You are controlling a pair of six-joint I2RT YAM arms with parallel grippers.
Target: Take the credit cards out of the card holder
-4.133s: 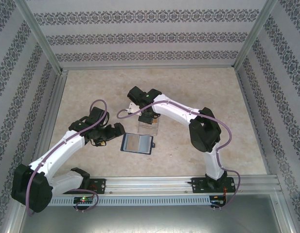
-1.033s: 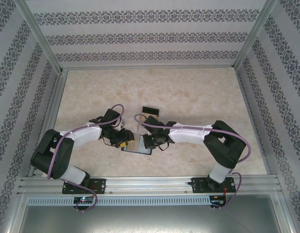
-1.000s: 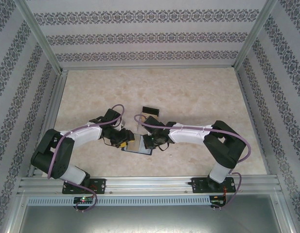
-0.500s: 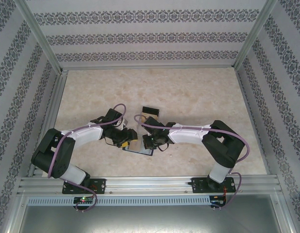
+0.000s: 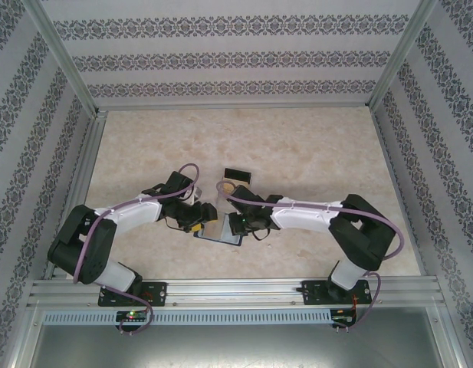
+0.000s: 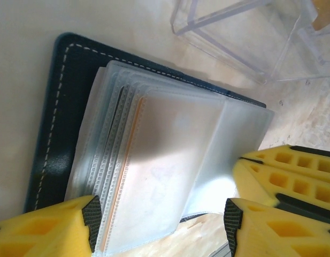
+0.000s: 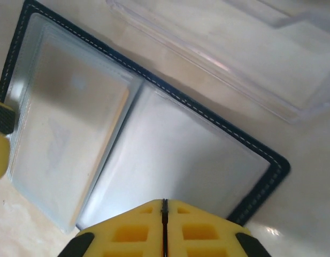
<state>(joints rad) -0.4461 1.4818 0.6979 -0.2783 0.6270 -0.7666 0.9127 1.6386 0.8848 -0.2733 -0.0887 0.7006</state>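
The holder (image 6: 62,112) lies open on the table (image 5: 313,146), near its front middle between the 2 grippers. Its stack of frosted sleeves (image 6: 170,150) is on the left gripper's side, and a pale card with an orange edge seems to sit in the top 1. Since 4 s ago the right gripper (image 7: 163,206) has come down from the stand (image 7: 234,48) to the holder's right panel, jaws pressed together with nothing seen between them. 1 black card (image 5: 237,175) now shows at the stand's far edge, so at least 1 is out and probably more remain. The left gripper (image 6: 162,211) has moved in too, jaws wide, straddling the sleeves' near edge. In the last 1 s little shifted but the right elbow. The stand sits just behind the holder, and the 2 grippers crowd each other over it.
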